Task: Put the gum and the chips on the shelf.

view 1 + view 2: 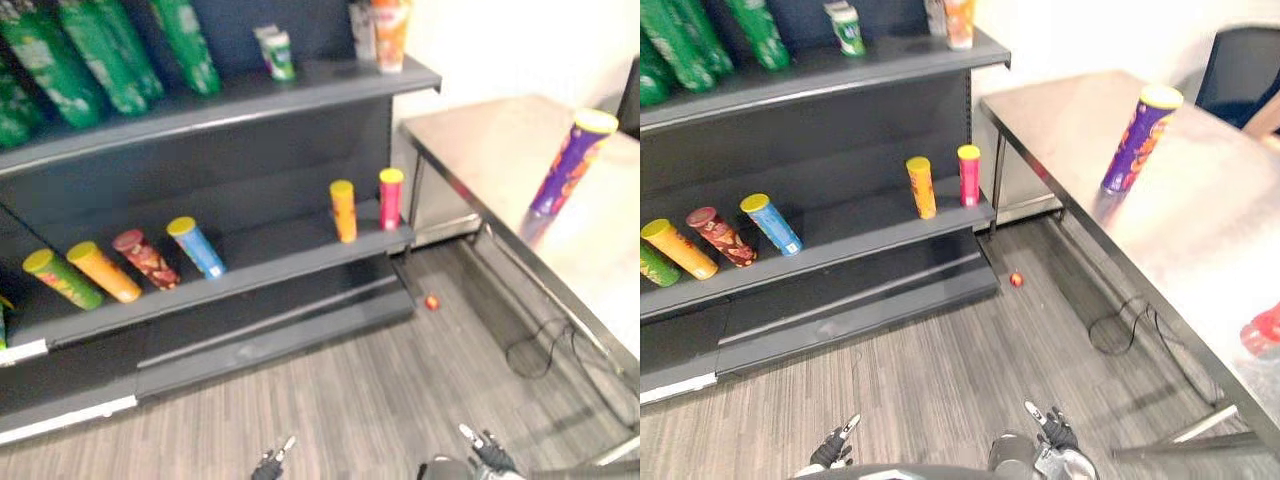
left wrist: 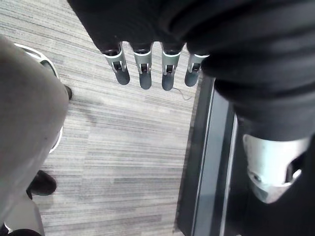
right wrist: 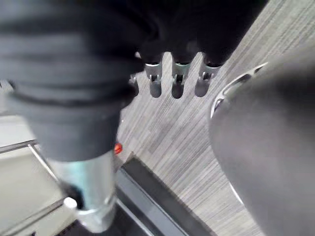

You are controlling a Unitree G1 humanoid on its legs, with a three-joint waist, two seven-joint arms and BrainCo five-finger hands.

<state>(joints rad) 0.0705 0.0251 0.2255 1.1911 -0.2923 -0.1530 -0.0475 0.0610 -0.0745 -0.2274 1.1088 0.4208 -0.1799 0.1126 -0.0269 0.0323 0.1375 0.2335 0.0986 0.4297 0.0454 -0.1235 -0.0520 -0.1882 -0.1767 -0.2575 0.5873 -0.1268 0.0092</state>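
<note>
The purple chips can [image 1: 1137, 140] stands upright on the steel tabletop [image 1: 1200, 230], ahead and to the right of both hands, so the right hand [image 3: 175, 81] is the nearer. That hand hangs low over the floor [image 1: 940, 360], fingers straight and empty, and the left hand [image 2: 143, 71] does likewise. A red thing [image 1: 1264, 330] at the tabletop's near edge may be the gum. The shelf [image 1: 840, 255] lies ahead to the left.

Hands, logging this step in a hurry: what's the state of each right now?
Left hand: open, holding nothing.
Right hand: open, holding nothing.
</note>
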